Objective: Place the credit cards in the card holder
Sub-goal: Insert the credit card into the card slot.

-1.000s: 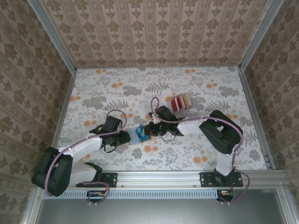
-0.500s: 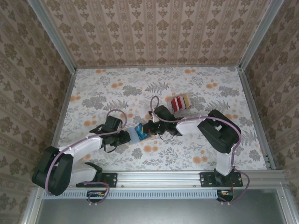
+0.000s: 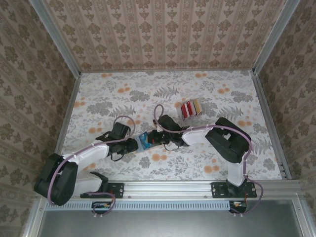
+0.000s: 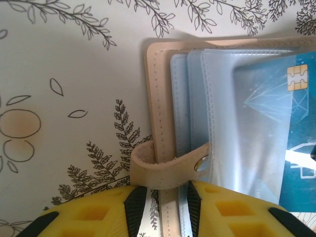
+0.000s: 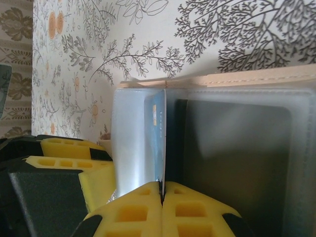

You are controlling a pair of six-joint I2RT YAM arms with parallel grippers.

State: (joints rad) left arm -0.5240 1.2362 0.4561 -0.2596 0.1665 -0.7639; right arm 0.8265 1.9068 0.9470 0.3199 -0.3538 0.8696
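My right claw point(image 5: 162, 190) pinches the card point(image 5: 157, 143) edge-on, its far end partly inside the holder point(image 5: 247, 79). My left claw point(image 4: 164, 197) stands part open astride the holder's near edge beside the strap point(image 4: 168, 170).

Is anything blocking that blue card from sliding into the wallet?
Nothing visible does. The right fingers pinch the blue card, whose far end already sits under a clear pocket of the wallet. The left fingers stand apart around the wallet's edge by its strap, beside the card's path.
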